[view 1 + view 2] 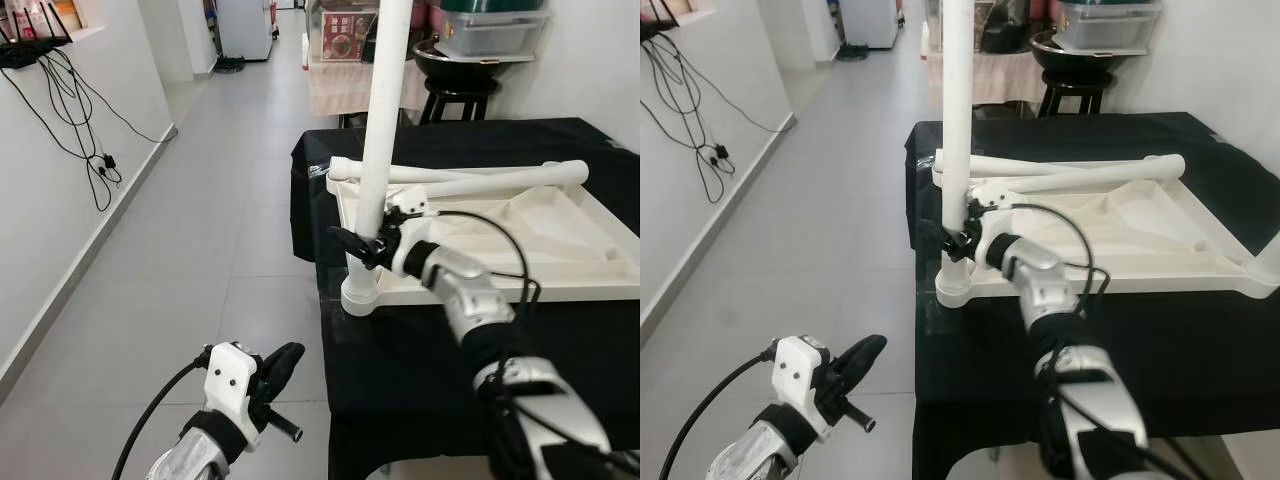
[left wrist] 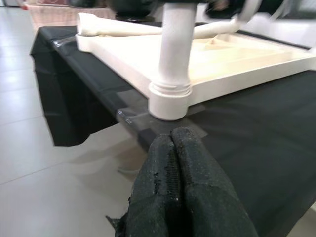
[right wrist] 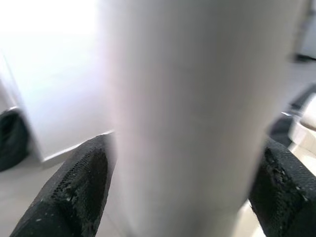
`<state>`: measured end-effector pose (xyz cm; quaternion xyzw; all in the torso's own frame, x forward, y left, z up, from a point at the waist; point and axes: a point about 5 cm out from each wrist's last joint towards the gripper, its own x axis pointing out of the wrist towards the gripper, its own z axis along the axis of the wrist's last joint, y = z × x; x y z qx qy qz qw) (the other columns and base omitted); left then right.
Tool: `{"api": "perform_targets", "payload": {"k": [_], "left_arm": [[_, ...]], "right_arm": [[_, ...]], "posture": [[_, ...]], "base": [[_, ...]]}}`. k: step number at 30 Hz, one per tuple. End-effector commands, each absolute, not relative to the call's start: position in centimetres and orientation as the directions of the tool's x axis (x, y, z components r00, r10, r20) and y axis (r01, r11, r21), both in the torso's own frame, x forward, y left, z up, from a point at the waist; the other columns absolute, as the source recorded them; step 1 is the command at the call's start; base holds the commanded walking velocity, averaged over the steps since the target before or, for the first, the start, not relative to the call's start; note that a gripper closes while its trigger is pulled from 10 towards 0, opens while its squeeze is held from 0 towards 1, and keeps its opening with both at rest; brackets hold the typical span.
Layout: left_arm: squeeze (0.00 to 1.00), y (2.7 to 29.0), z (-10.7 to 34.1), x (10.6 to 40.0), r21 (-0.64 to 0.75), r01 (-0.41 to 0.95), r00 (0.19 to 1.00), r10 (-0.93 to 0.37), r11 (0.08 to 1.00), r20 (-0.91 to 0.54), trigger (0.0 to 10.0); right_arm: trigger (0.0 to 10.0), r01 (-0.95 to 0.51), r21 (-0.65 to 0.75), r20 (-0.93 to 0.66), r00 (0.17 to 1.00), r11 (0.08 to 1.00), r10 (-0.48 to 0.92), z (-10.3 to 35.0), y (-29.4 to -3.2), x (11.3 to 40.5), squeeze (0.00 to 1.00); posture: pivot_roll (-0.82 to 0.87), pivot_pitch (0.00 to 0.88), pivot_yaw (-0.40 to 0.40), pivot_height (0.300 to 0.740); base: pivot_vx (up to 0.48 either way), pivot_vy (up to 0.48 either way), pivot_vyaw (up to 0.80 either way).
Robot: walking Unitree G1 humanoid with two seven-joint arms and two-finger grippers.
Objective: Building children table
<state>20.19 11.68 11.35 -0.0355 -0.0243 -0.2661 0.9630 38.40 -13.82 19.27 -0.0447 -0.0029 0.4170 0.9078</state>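
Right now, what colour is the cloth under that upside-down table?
Black. The cloth shows best in the left eye view, beneath the white tabletop.

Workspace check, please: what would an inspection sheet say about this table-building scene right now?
Surface: black cloth covers the work table.
Job's things: white tabletop lies upside down; two legs stand upright in their corner sockets; two more legs lie along its far edge.
Clutter: nothing seen on the cloth.
Grippers: right gripper clamps one upright leg; left gripper shut, idle over the floor.
Cables: black wires hang down the left wall.
Surroundings: tiled corridor, black stool, storage boxes behind.
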Motion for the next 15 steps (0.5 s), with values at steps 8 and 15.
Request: {"api": "perform_targets", "payload": {"k": [8,15], "left_arm": [[0.00,12.4,11.7,20.2,-0.018,0.486,0.873,-0.484,0.874,0.065,10.0],[0.00,12.4,11.9,20.1,-0.024,0.479,0.876,-0.477,0.877,0.068,10.0]], "right_arm": [[0.0,-0.803,-0.054,-0.111,0.596,0.594,0.795,18.1,-13.9,38.3,0.00],[0.0,-0.717,-0.014,-0.106,0.694,0.697,0.712,15.9,-16.6,37.4,0.00]], "posture": [[0.08,0.000,-0.031,0.740],[0.06,0.000,-0.022,0.740]], "base": [[0.000,0.000,0.00],[0.000,0.000,0.00]]}}
